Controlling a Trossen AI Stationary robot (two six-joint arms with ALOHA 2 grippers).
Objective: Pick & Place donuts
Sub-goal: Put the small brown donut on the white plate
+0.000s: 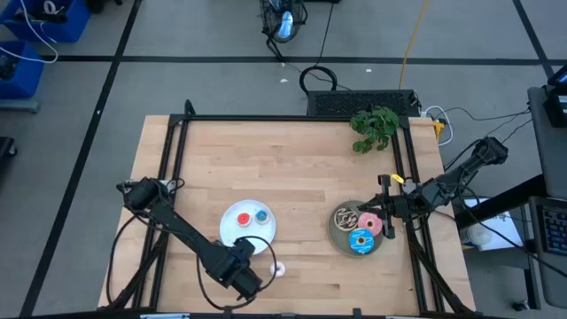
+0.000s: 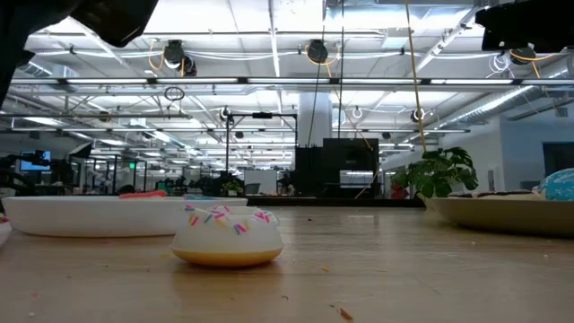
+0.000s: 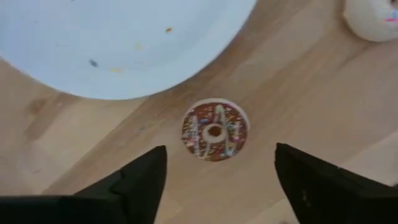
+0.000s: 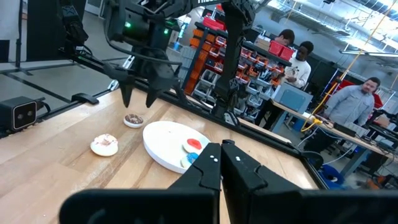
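Right now the left pincer point(image 3: 214, 171) hangs released, fingers spread, just above a tiny brown donut point(image 3: 215, 130) lying on the bench point(image 1: 292, 168) beside the white plate point(image 1: 232, 224). A tiny white donut point(image 1: 278, 268) sits near it on the wood. Red point(image 1: 244, 219) and blue point(image 1: 262, 214) tiny donuts lie on that plate. Off to the side, the right pincer point(image 4: 222, 149) is clenched, holding nothing, by the grey plate point(image 1: 337, 237) carrying the three large donuts point(image 1: 361, 240).

White plate point(image 1: 232, 227) w/ red donut point(image 1: 244, 219) & blue donut point(image 1: 261, 214). Brown tiny donut point(image 3: 215, 130) w/ white drizzle, sprinkles. White donut point(image 2: 228, 235) w/ pink sprinkles; grey plate point(image 1: 338, 234) w/ pink, blue, choc ones.
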